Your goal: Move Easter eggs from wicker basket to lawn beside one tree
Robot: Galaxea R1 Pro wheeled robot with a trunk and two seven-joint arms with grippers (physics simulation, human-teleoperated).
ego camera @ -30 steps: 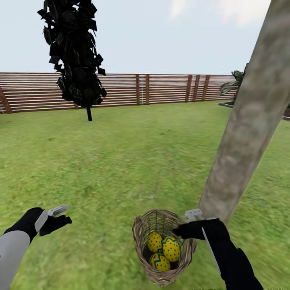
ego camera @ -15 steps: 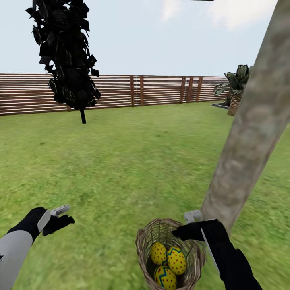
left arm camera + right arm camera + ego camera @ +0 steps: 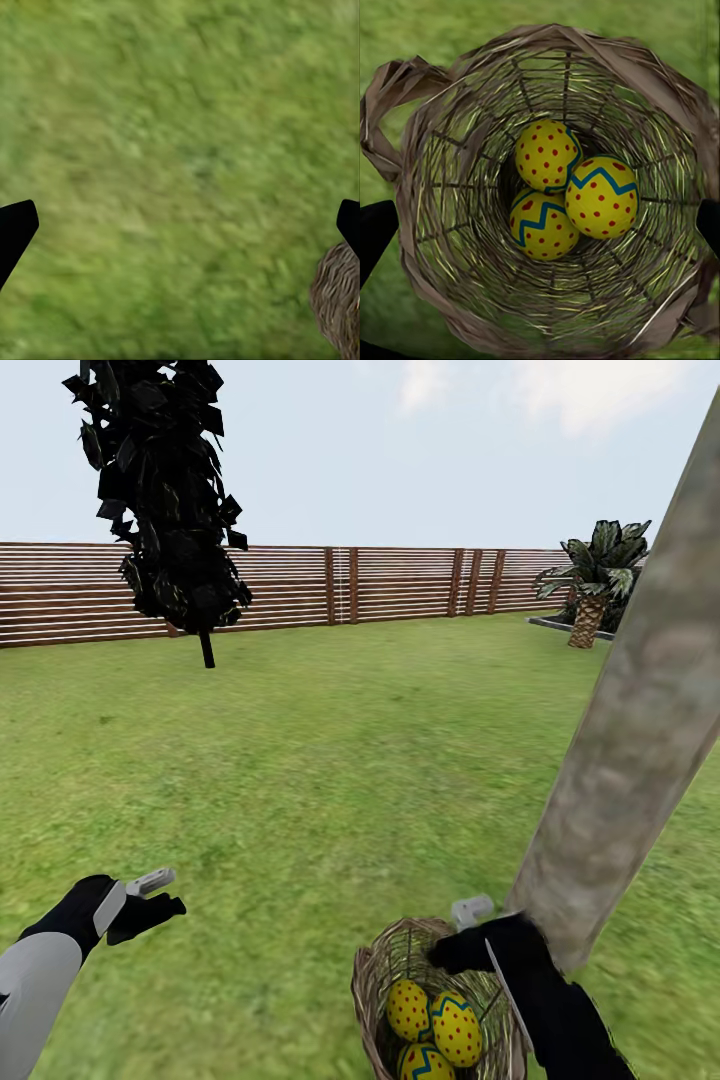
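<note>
Wicker basket [image 3: 547, 195] interior clear from right wrist: three Easter eggs [image 3: 601, 196]; both end effectors spread.

Yellow eggs [image 3: 574, 196] w/ red dots, blue zigzag; brown wicker basket [image 3: 442, 150]; mottled green lawn [image 3: 330, 760]; grey-beige trunk [image 3: 630, 760].

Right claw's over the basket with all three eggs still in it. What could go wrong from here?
1. The three Easter eggs sit packed together deep in the wicker basket; closing on one could nudge or jam the others.
2. The basket is narrow with an open weave, so the right claw could snag the rim and tip it on the lawn.
3. The tree trunk stands close beside the right arm, so a lift or swing could hit it.
</note>
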